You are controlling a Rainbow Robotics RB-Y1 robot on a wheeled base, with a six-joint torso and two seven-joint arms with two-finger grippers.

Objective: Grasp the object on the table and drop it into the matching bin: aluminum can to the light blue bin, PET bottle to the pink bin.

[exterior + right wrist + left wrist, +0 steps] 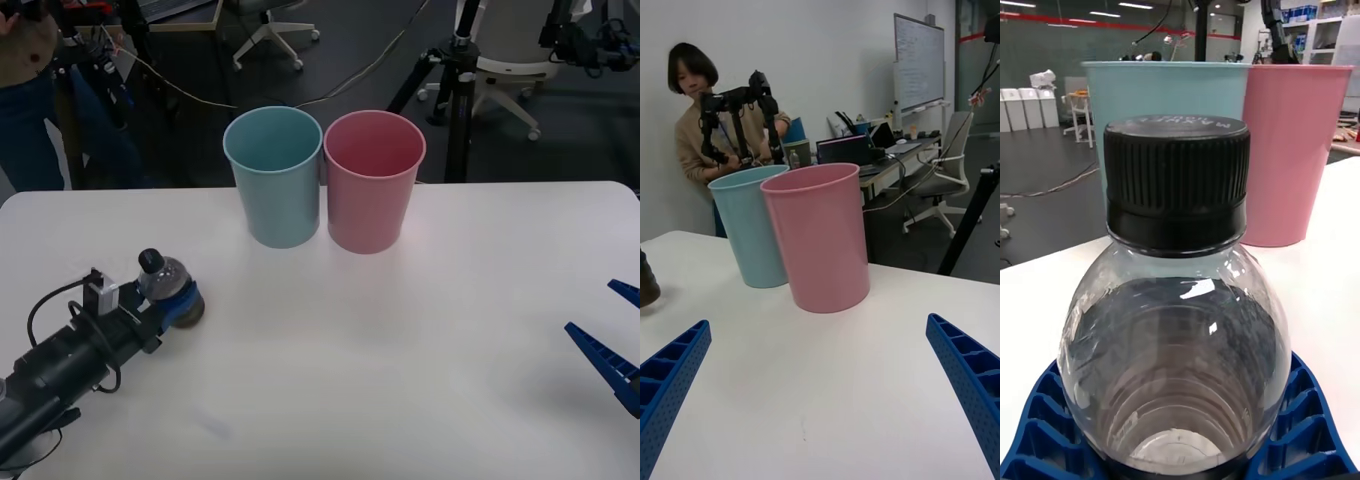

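The left end effector (178, 303) sits low over the near left part of the tabletop (400, 330), its blue ribbed fingers (1045, 420) clamped around the lower body of the PET bottle (165, 284). The left wrist view shows those fingers cupping the bottle's clear, rounded body from both sides, with the black screw cap (1176, 180) upright above them and the dark lower portion down between the pads. The bottle is held upright, and whether its base touches the tabletop cannot be told. From the gripped bottle the black left arm (70, 355) runs back toward the near left corner. Farther back, near the middle of the far edge, the light blue bin (273, 175) and the pink bin (373, 180) stand upright side by side, their rims touching or nearly so, blue on the robot's left and pink on its right, both well apart from the bottle. The right end effector (618, 335) waits at the near right edge of the tabletop, its blue fingers (962, 375) spread wide apart and holding nothing, pointed toward the two bins.
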